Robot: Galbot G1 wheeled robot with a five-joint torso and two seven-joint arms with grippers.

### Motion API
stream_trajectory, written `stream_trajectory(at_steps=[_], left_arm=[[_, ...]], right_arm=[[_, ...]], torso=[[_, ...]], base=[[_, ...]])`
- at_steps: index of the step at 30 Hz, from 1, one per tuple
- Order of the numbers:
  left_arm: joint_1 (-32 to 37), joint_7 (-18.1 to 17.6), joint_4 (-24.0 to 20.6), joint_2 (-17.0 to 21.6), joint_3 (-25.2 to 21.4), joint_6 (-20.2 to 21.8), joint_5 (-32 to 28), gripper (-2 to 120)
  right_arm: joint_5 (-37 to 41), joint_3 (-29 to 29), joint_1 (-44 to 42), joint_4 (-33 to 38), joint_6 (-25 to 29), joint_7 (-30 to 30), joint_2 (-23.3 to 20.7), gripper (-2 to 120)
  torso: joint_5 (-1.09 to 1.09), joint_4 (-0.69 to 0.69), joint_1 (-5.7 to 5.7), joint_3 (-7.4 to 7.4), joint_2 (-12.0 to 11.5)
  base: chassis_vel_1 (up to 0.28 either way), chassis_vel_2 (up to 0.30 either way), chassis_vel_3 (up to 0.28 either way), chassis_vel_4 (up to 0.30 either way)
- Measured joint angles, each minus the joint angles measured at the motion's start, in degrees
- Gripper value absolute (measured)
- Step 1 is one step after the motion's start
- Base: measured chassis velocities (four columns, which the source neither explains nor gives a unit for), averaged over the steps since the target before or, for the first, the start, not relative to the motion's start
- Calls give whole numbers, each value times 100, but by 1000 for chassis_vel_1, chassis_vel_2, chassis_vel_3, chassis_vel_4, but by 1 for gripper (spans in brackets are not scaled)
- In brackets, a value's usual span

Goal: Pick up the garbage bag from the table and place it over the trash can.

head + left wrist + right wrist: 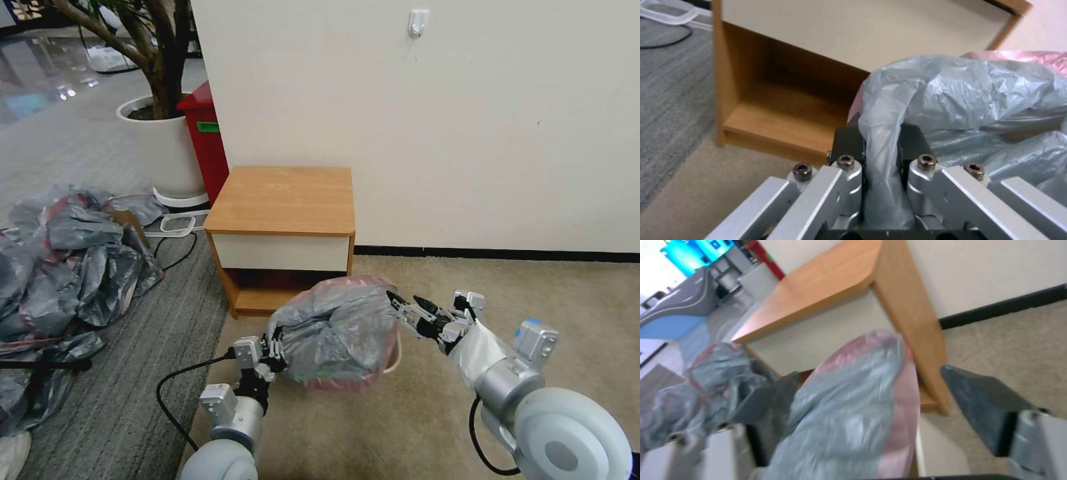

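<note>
The grey garbage bag (333, 330) with its pinkish rim lies bunched over the cream trash can (398, 355), which stands on the carpet in front of the table (287, 200). At the bag's left side my left gripper (273, 353) is shut on a fold of it. In the left wrist view the plastic (951, 93) is pinched between the black pads (849, 143). Over at the right edge of the bag, my right gripper (400, 305) is open. In the right wrist view the bag (853, 406) rises between the spread fingers (982, 406), and the can's wall (940, 450) shows below.
A large heap of grey-pink bags (60, 260) covers the floor at the left. Behind it stand a white planter (167, 147) and a red bin (207, 140). A black cable (167, 393) trails by my left arm. Open carpet lies to the right.
</note>
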Motion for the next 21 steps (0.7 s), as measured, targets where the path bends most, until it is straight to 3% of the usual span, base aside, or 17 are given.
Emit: stream_trajectory(at_steps=[4,21], left_arm=[[-46,-43,-41,-4,-133,12,-168,9],[-109,-85,-304,62,-209,30,-359,9]], right_arm=[[19,-185,-146,148,-192,-5,77,99],[-593,-998,-89,-61,-277,-250,270,100]], torso=[[-1,0,0,0,0],[1,0,0,0,0]], base=[[0,0,0,0],[0,0,0,0]])
